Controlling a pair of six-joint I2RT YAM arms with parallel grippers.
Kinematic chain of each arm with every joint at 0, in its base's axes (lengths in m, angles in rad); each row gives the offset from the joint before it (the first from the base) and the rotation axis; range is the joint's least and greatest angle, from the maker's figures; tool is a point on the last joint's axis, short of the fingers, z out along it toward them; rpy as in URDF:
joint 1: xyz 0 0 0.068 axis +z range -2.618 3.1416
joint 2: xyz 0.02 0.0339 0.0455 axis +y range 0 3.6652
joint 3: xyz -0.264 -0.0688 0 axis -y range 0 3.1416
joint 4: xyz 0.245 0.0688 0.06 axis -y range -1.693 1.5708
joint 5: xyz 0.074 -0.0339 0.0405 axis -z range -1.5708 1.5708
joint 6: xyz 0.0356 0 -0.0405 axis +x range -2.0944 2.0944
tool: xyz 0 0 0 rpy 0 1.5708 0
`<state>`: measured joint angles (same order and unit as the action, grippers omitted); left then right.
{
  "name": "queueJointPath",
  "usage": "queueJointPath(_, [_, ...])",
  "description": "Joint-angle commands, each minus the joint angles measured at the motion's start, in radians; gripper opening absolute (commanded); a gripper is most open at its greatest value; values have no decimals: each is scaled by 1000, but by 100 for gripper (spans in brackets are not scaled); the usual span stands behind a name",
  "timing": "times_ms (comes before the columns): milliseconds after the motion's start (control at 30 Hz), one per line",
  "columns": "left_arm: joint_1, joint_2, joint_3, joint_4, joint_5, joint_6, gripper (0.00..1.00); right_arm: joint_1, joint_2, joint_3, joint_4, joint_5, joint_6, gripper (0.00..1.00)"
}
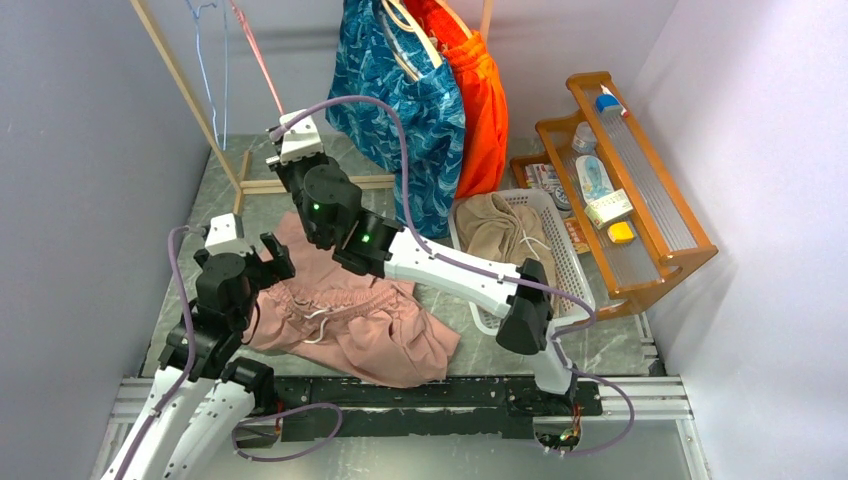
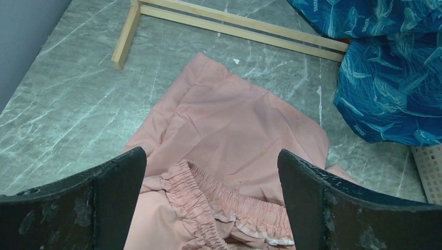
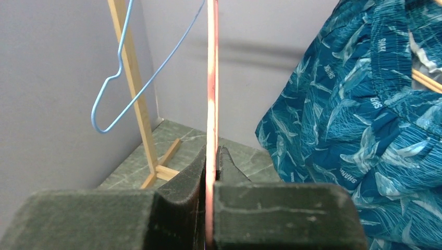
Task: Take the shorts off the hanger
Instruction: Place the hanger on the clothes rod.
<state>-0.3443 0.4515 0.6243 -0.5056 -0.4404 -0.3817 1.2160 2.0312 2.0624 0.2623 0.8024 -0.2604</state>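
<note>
Top external view has my right claw (image 1: 285,130) stretched across to the left rear of the table (image 1: 200,200), pinched tight on the thin pink hanger (image 1: 258,55) that slants down beside the wooden rack (image 1: 185,85). My right wrist view confirms it: both pads are pressed together with the pink wire running straight up from between them, and a blue hanger (image 3: 123,47) dangles bare to the left of it. My left claw (image 1: 272,262) sits low near the front left with its fingers (image 2: 104,198) spread wide apart, gripping nothing. It hovers over the pink shorts (image 1: 350,320), which lie crumpled on the marbled tabletop with the gathered waistband just below my open fingers in the left wrist view. The blue shorts (image 1: 405,110) hang from the rack at the back, their hem reaching down close to the table, and the orange shorts (image 1: 478,110) hang right beside them on the right. The tan shorts (image 1: 500,230) lie heaped in the white basket (image 1: 570,260), which stands against a wooden shelf (image 1: 690,240) holding small bottles and packets.
</note>
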Motion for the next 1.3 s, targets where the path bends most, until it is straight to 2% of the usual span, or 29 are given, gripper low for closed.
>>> queueJointPath(0, [1,19,14,24,21,4,99,-25,46,121,-100,-44,43,0])
queueJointPath(567, [1,20,15,25,24,4,99,-78,152,322,-65,-48,45,0])
queueJointPath(933, [1,23,15,25,32,4,99,-142,195,414,-213,-125,196,0])
queueJointPath(1100, [1,36,18,27,42,4,99,-185,213,492,-356,-194,290,0])
queueJointPath(1267, [1,49,21,26,44,4,99,-210,202,472,-403,-247,332,0])
